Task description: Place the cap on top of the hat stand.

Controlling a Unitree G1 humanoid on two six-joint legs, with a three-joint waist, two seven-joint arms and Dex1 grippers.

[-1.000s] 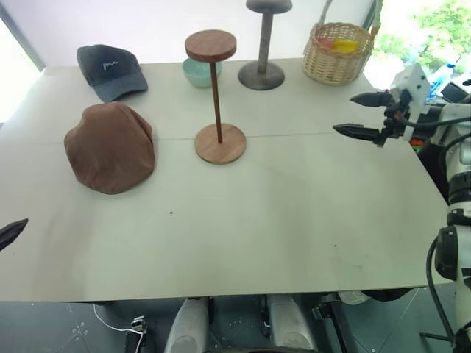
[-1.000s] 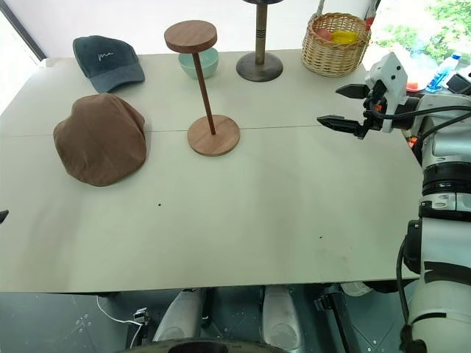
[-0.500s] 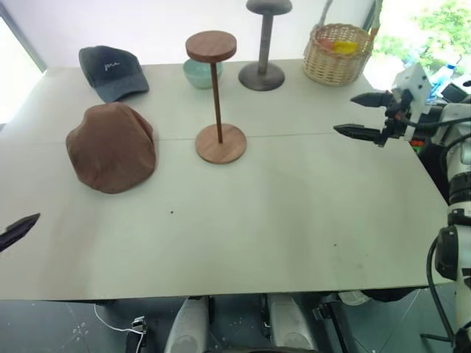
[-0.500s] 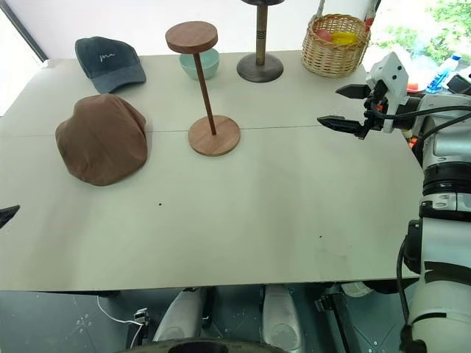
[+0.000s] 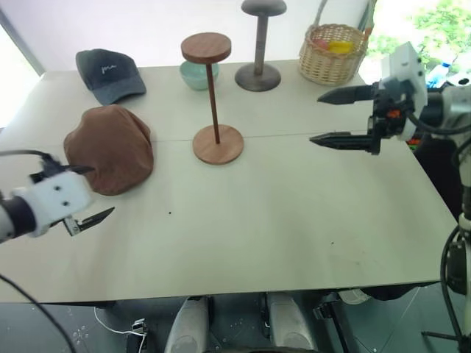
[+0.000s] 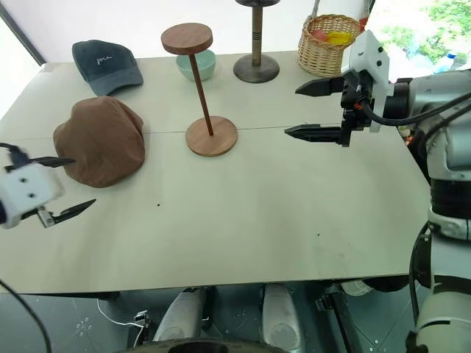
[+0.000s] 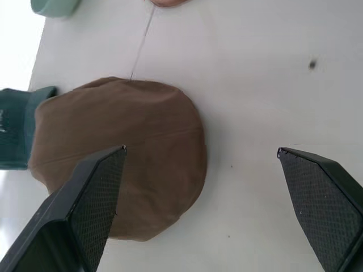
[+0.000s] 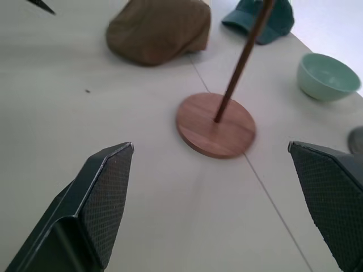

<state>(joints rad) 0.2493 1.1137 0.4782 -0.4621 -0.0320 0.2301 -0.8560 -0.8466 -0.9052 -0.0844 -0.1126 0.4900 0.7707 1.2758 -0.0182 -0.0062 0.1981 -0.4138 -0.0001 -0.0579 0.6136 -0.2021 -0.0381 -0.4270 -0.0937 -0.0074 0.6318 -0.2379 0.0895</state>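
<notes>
Pale desk (image 5: 294, 213) is carrying the cap (image 5: 110, 147) near its left edge, beside the hat stand (image 5: 213, 99), while left end effector (image 5: 85, 195) and right end effector (image 5: 335, 116) are hovering released.

Pale beige table (image 5: 243, 220) with a seam across it, white wall behind, dark tiled floor (image 5: 59, 323) below, bright daylight and greenery (image 5: 441, 22) far right.
</notes>
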